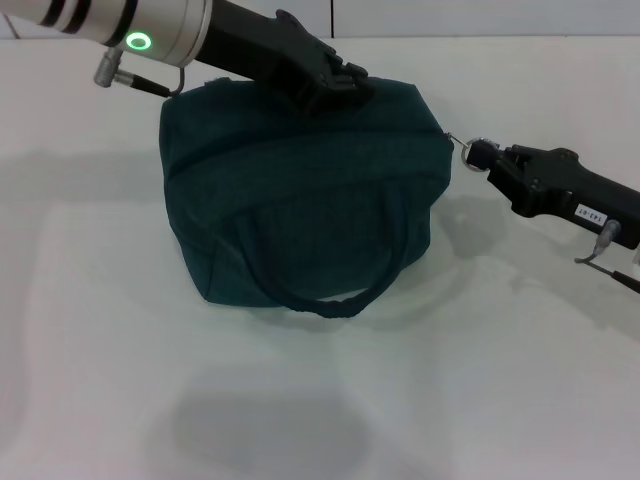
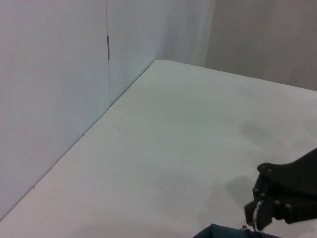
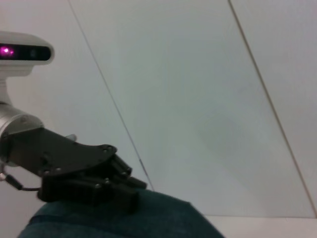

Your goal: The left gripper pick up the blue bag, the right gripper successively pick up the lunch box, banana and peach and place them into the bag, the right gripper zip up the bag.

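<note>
The blue bag stands in the middle of the table, its top closed and one loop handle hanging down its front. My left gripper sits at the bag's top rear, shut on the fabric there; the right wrist view shows the left gripper on the bag. At the bag's right end my right gripper is shut on the zipper pull, with the metal ring just beyond its tips. The left wrist view shows the right gripper at the bag's corner. The lunch box, banana and peach are out of view.
The white table spreads around the bag, with the bag's shadow in front of it. A pale wall runs along the table's far edge. The left arm's wrist camera shows in the right wrist view.
</note>
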Robot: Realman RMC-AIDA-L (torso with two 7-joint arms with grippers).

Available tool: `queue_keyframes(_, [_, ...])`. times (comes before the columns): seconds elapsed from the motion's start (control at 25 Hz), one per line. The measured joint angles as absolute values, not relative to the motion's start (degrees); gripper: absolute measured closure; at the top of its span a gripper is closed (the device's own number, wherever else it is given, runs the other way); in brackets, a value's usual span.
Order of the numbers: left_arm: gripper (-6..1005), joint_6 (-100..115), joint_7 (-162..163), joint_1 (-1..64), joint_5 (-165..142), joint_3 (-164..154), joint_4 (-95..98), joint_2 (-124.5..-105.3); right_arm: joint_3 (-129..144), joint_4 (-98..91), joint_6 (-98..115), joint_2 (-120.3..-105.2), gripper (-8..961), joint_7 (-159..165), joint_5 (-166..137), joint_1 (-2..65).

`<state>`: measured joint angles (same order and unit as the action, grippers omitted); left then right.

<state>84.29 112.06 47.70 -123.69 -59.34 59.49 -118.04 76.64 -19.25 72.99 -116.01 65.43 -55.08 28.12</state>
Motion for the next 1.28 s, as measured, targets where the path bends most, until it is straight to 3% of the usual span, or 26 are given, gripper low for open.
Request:
queue_keyframes(0.2, [896,84.90,112.76,47.53,-123.74,-59.33,59.50,-117.72,76.60,-19.25,70.59,-116.02,939,65.40,-54.12,28.16])
queue_keyframes(0.92, [945,86.39,113.53,47.67,-123.31,-58.62,60.94,-117.03,77.82,-18.45,64.39,-116.19,937,66.07,-54.07,29.01])
queue_keyframes(1.28, [894,86.04,113.60,48.53,-123.92,-59.21,61.09,-117.51,78.05,-18.45,65.78,-116.19,936,66.09,-54.08,28.79])
